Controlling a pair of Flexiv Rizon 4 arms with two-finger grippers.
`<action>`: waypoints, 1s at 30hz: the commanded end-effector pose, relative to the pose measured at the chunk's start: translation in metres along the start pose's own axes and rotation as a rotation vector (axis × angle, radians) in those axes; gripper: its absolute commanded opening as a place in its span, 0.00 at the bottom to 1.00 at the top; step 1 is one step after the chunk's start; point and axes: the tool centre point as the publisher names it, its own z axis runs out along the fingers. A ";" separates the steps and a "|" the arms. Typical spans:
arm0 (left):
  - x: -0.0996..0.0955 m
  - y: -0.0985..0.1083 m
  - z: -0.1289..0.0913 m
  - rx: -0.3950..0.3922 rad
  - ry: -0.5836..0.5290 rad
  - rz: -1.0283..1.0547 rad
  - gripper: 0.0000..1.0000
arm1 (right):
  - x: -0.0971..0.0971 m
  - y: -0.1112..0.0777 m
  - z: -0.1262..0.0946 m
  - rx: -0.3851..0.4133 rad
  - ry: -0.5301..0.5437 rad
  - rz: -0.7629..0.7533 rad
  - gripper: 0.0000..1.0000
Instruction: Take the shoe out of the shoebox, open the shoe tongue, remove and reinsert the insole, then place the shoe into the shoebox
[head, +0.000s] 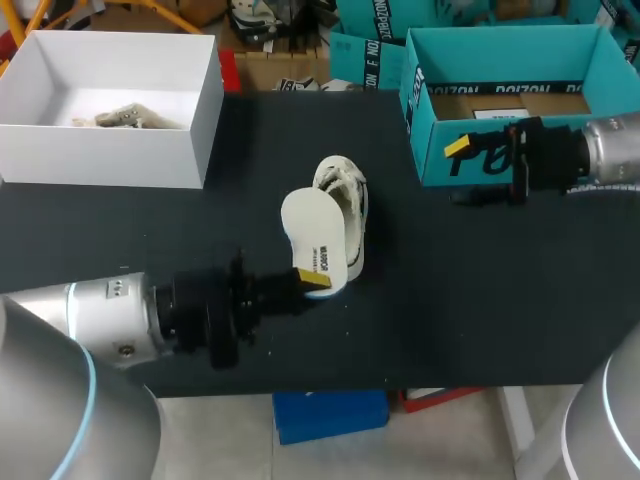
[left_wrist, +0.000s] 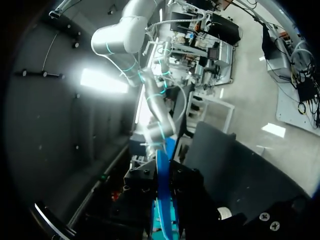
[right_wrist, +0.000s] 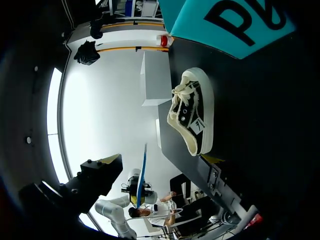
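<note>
White insole (head: 312, 232) sits pinched in my left gripper (head: 315, 282) beside the shoe (head: 345, 205) lying mid-table. My right gripper (head: 465, 150) hangs spread by the shoebox (head: 415, 90). I'd brace the shoe, then feed the insole in toe-first.

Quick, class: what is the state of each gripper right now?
Left gripper: closed on the insole.
Right gripper: open, holding nothing.

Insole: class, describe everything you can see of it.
The insole is a thin oval sheet, white on top with a small dark printed patch near one end, blue along its edge. It is out of the shoe, held above the table beside it, pinched at its labelled end by the left gripper.
</note>
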 end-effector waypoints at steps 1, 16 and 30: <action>0.012 0.017 0.015 0.014 -0.041 -0.029 0.00 | -0.001 0.000 0.002 -0.002 0.000 0.000 1.00; 0.014 0.019 0.017 0.009 -0.007 -0.047 0.00 | -0.001 0.000 0.002 -0.002 0.000 0.000 1.00; 0.053 0.000 0.018 -0.092 0.008 0.103 0.00 | -0.001 0.000 0.002 -0.002 0.000 0.000 1.00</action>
